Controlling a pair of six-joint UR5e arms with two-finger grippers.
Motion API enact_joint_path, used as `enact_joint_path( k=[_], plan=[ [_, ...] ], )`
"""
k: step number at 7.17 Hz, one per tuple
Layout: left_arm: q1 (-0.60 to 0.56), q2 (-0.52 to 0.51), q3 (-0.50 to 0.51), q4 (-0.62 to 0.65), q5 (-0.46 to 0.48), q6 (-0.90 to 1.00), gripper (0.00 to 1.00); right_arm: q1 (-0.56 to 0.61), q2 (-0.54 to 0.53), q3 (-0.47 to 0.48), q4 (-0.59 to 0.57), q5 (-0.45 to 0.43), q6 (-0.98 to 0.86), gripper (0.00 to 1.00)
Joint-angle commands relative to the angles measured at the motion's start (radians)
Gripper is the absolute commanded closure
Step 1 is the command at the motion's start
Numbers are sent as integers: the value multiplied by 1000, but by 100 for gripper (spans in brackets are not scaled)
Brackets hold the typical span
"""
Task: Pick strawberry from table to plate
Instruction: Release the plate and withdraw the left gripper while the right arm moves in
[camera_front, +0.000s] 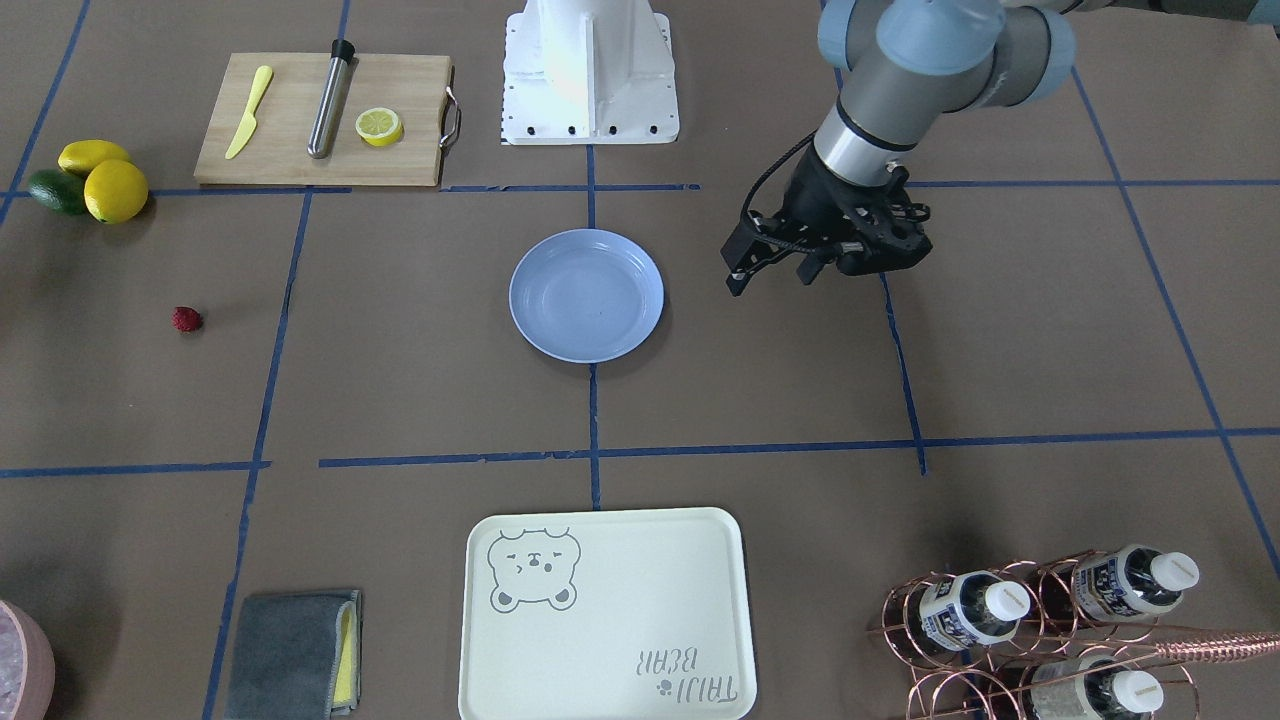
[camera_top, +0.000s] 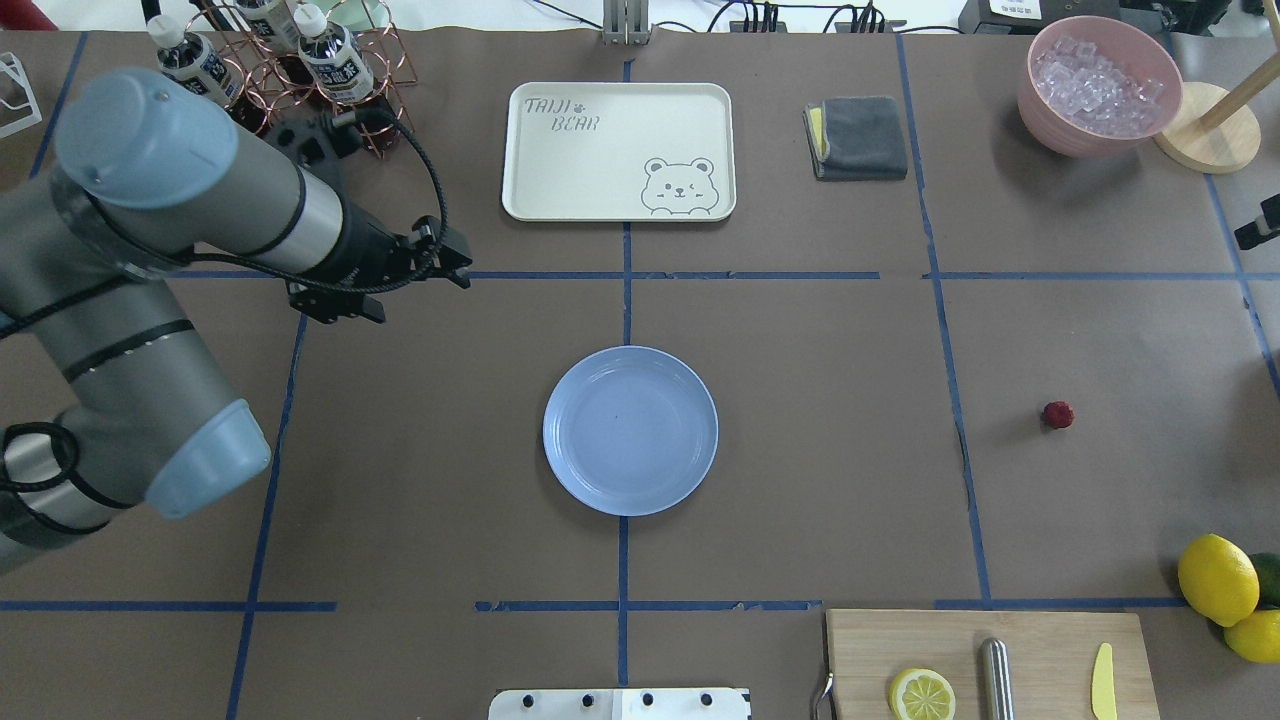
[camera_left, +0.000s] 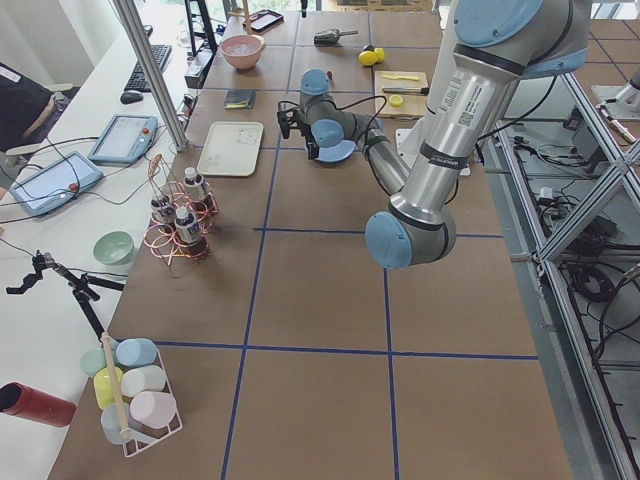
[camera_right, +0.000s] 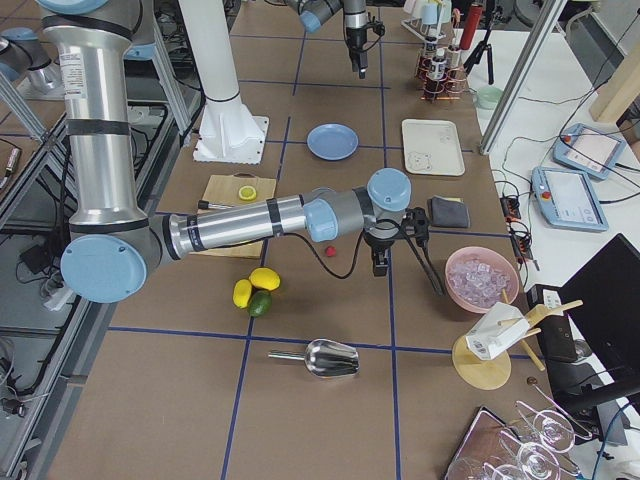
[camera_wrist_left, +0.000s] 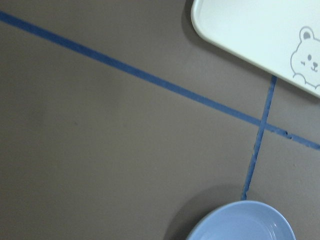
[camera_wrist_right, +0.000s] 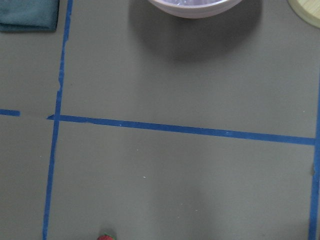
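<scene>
Paper of plain brown, gridded with blue tape, covers the wide flat table (camera_top: 800, 450). At the left, on the far side, a copper wire rack (camera_top: 385, 75) holds white-capped plastic bottles (camera_top: 325, 55). Near it the black two-finger left gripper (camera_front: 772, 280) hangs above the table, its jaws standing apart with nothing between them. Next comes the cream rectangular tray (camera_top: 600, 170) printed with a bear. Nearer the robot, the round light-blue glossy plate (camera_top: 630, 430) lies on the middle tape line. A folded grey cloth (camera_top: 865, 135) lies right of the tray. Further right, past another tape line and well apart from the plate, the tiny red bumpy strawberry (camera_top: 1058, 414) sits on the table. In the right side view the black right gripper (camera_right: 380, 265) hangs near the berry, toward the pink bowl (camera_top: 1060, 130) of ice cubes. Its jaws are apart. At the near right a wooden cutting board (camera_top: 1040, 640) carries a lemon half (camera_top: 921, 694), and yellow lemons (camera_top: 1216, 578) lie beside it.
</scene>
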Motion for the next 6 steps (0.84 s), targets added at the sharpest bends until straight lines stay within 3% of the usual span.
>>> enact_joint_path(
  k=[1, 2, 4, 6],
  plan=[
    [-119, 31, -95, 161, -2, 180, 0, -159, -48, 14, 290, -117, 313, 0],
    [-152, 48, -105, 169, -2, 218, 0, -263, -94, 12, 432, -212, 438, 0],
    [-204, 109, -109, 169, -2, 333, 0, -388, -116, 14, 450, -306, 467, 0],
    [-222, 122, -106, 169, -2, 384, 0, -480, -107, 22, 452, -345, 527, 0]
  ],
)
